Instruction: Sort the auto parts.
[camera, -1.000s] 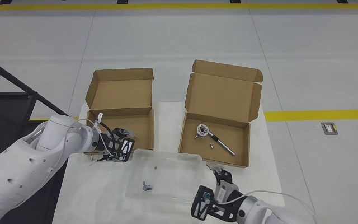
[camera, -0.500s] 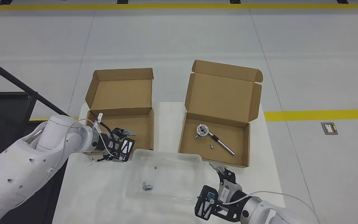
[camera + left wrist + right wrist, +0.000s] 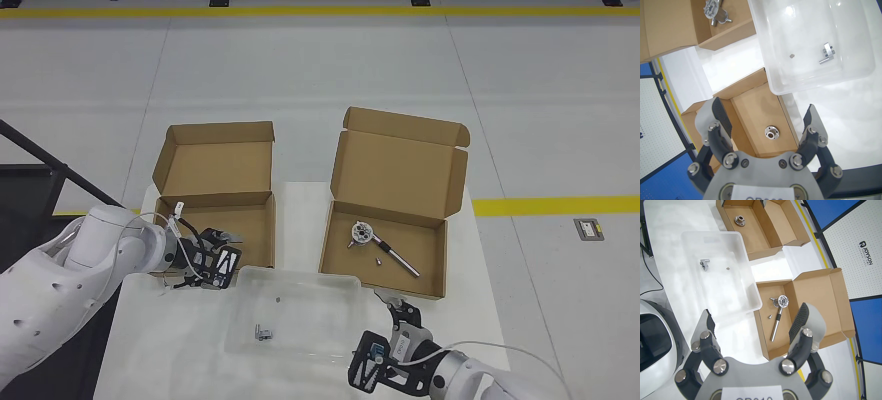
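Note:
My left gripper stands open over the near corner of the left cardboard box, and a round metal flange lies on the box floor below it. My right gripper is open with nothing between its fingers, near the table's front edge between the clear bin and the right cardboard box. Inside the bin lie a small metal bracket and a tiny dark bit. The right box holds a gear-headed part, a steel rod and a small screw.
Both boxes have their lids folded upright at the back. The white table has bare room left of the bin. A dark frame stands off the table's left side.
My right gripper has shifted slightly right and toward the front edge. The left arm and the parts have not moved.

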### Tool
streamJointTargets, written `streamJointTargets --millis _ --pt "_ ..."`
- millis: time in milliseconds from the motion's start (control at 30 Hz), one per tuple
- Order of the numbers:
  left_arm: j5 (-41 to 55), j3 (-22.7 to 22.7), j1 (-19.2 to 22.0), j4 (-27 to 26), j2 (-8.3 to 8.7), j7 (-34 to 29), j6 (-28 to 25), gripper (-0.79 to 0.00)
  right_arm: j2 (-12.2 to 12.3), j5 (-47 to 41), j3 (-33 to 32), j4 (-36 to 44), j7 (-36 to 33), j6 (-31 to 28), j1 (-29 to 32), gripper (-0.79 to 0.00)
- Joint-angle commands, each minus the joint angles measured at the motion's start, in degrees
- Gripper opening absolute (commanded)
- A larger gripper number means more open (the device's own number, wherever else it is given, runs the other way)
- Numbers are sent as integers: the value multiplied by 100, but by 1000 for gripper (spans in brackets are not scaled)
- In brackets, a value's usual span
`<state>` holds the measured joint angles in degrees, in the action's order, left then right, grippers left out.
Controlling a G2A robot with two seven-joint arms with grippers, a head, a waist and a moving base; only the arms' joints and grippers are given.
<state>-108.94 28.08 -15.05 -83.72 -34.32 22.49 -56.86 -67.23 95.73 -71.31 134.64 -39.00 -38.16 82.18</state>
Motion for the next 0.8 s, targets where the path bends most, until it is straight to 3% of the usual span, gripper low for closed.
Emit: streamJointTargets --millis 0,767 --pt "0 0 0 0 0 0 0 0 0 0 0 0 0 0 0 0" --pt "19 15 -38 -74 1 24 60 0 0 0 0 0 0 0 0 0"
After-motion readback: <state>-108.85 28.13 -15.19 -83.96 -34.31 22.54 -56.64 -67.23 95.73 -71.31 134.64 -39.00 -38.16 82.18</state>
